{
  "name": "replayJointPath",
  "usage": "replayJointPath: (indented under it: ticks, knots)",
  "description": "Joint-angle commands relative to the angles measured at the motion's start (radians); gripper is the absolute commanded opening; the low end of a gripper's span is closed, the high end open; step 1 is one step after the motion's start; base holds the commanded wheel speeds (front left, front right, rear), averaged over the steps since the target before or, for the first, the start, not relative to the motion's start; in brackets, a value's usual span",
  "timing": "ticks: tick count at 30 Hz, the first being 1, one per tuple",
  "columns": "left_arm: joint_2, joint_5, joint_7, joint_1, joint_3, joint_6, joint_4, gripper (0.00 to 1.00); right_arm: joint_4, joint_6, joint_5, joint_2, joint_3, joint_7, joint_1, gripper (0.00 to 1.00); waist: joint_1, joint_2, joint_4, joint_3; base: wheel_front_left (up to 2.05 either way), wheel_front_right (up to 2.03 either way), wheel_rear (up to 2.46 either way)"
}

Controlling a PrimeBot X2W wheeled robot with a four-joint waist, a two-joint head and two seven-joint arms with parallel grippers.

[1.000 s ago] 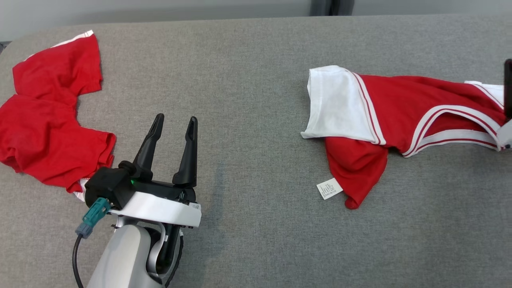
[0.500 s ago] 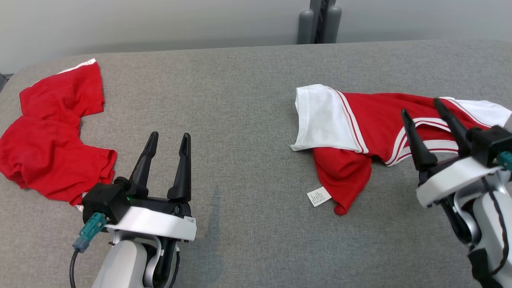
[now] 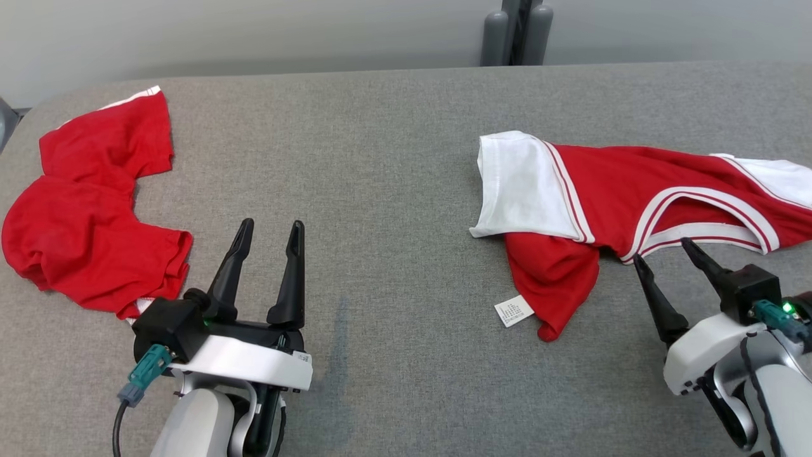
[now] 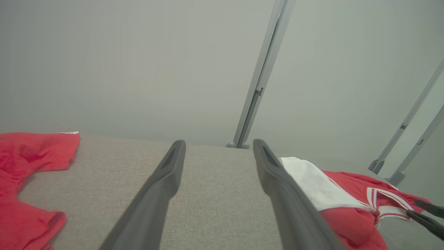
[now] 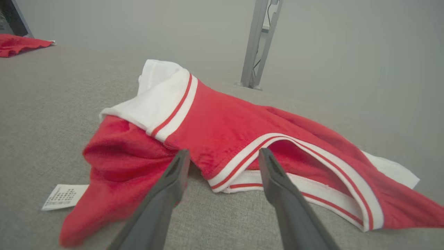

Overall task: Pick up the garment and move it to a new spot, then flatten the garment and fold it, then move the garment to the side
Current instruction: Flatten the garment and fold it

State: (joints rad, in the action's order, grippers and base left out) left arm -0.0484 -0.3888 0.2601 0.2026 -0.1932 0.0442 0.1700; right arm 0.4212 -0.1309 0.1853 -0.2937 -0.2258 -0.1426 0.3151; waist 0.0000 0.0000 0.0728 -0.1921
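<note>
A red garment with white sleeves and striped white trim (image 3: 622,184) lies crumpled on the right of the grey fabric table (image 3: 393,190), a white label (image 3: 514,311) at its near corner. My right gripper (image 3: 661,249) is open just in front of its trimmed edge, holding nothing. In the right wrist view the gripper (image 5: 224,151) points at the garment (image 5: 222,114) and the trim lies beyond the tips. My left gripper (image 3: 273,223) stands open and empty over bare table; the left wrist view shows it (image 4: 218,142) with the garment (image 4: 347,187) to its right.
A second, plain red garment (image 3: 89,209) lies bunched at the table's left end, close to my left wrist. Grey posts (image 3: 520,32) stand behind the table's far edge against a pale wall. Bare fabric stretches between the two garments.
The head camera has tilted and shifted. My right gripper came into view over the garment, then drew back toward me to its near edge, still open. The left gripper has barely moved.
</note>
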Motion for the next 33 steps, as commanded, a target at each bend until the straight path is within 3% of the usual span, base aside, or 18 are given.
replayJointPath:
  ticks: [1, 7, 22, 23, 24, 25, 33]
  knots:
    - [-0.004, 0.000, 0.004, -0.002, 0.001, 0.004, 0.000, 1.00, 0.004, 0.000, -0.010, -0.007, 0.007, 0.003, -0.006, 1.00, 0.0000, 0.0000, 0.002, -0.004, 0.00, 0.00, 0.00]
    - [-0.003, 0.007, 0.004, 0.018, -0.007, 0.005, 0.001, 1.00, 0.052, 0.000, -0.124, 0.008, 0.013, 0.012, 0.016, 1.00, 0.0000, 0.0000, 0.012, -0.034, 0.00, 0.00, 0.00]
    - [-0.004, -0.001, 0.004, 0.051, -0.023, -0.004, 0.006, 1.00, 0.160, 0.000, -0.260, 0.041, 0.078, -0.047, 0.108, 1.00, 0.0000, 0.0000, 0.052, -0.082, 0.00, 0.00, 0.00]
    - [-0.004, -0.001, 0.004, 0.051, -0.022, -0.005, 0.007, 1.00, 0.163, 0.000, -0.265, 0.044, 0.084, -0.052, 0.110, 0.45, 0.0000, 0.0000, 0.052, -0.082, 0.00, 0.00, 0.00]
    - [-0.004, -0.001, 0.004, 0.051, -0.021, -0.005, 0.007, 1.00, 0.166, 0.000, -0.267, 0.048, 0.088, -0.055, 0.111, 0.36, 0.0000, 0.0000, 0.052, -0.082, 0.00, 0.00, 0.00]
    - [-0.004, 0.000, 0.004, 0.050, -0.020, -0.007, 0.010, 1.00, 0.170, 0.000, -0.277, 0.052, 0.096, -0.059, 0.118, 0.00, 0.0000, 0.0000, 0.050, -0.079, 0.00, 0.00, 0.00]
    - [-0.004, 0.008, 0.004, 0.032, -0.005, -0.006, 0.016, 1.00, 0.111, 0.000, -0.295, 0.080, 0.122, -0.094, 0.125, 0.00, 0.0000, 0.0000, 0.006, -0.052, 0.00, 0.00, 0.00]
